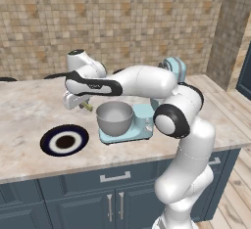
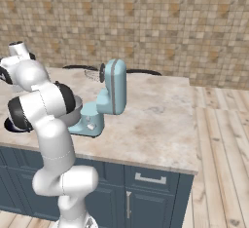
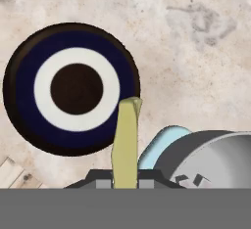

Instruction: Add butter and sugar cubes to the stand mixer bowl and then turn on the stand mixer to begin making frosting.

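Butter (image 3: 126,142) clamped between fingers (image 3: 103,184), sticking out, beside stand mixer bowl (image 3: 215,159).

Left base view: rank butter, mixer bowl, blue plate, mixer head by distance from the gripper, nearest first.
1. butter: clamped in the gripper, left of the bowl's rim.
2. stand mixer bowl: just right of and below it.
3. plate: lower left, on the counter.
4. stand mixer head: far right, behind the arm.

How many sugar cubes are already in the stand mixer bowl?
2, both lying on the floor of the stand mixer bowl, close together, seen in the hand view as sugar cubes; the bowl's wall may hide others.
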{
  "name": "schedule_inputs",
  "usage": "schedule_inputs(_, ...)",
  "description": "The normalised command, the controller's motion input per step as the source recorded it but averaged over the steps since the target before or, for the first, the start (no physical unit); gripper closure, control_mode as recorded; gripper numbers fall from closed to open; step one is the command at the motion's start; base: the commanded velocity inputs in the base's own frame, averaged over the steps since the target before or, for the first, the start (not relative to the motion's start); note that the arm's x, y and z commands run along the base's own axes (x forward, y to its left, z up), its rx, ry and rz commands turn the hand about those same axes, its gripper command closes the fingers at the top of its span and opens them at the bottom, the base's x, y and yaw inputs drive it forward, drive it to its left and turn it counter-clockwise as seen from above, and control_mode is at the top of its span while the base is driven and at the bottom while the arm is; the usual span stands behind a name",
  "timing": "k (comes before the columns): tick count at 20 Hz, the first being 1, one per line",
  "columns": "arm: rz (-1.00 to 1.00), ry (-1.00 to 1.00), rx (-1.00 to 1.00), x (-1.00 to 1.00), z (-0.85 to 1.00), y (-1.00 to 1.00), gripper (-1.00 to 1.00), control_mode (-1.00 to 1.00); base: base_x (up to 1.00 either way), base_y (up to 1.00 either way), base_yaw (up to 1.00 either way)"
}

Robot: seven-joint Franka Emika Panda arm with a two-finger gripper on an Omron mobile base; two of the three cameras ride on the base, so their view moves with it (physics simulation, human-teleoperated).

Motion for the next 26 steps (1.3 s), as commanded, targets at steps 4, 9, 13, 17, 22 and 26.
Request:
schedule_inputs(4, -0.12, 0.13, 0.00, 0.45, 0.00, -0.66, 1.00, -1.00, 0.00, 0.00, 0.00)
schedule_inputs(9, -0.10, 0.13, 0.00, 0.34, 0.00, -0.64, 1.00, -1.00, 0.00, 0.00, 0.00)
schedule_inputs(13, -0.09, 0.13, 0.00, 0.13, -0.13, -0.38, 1.00, -1.00, 0.00, 0.00, 0.00)
schedule_inputs(17, -0.07, 0.15, 0.00, 0.00, -0.28, -0.24, 1.00, -1.00, 0.00, 0.00, 0.00)
schedule_inputs(22, -0.06, 0.08, 0.00, 0.00, -0.32, -0.20, 1.00, -1.00, 0.00, 0.00, 0.00)
schedule_inputs(26, -0.03, 0.00, -0.01, 0.00, -0.25, -0.05, 1.00, -1.00, 0.00, 0.00, 0.00)
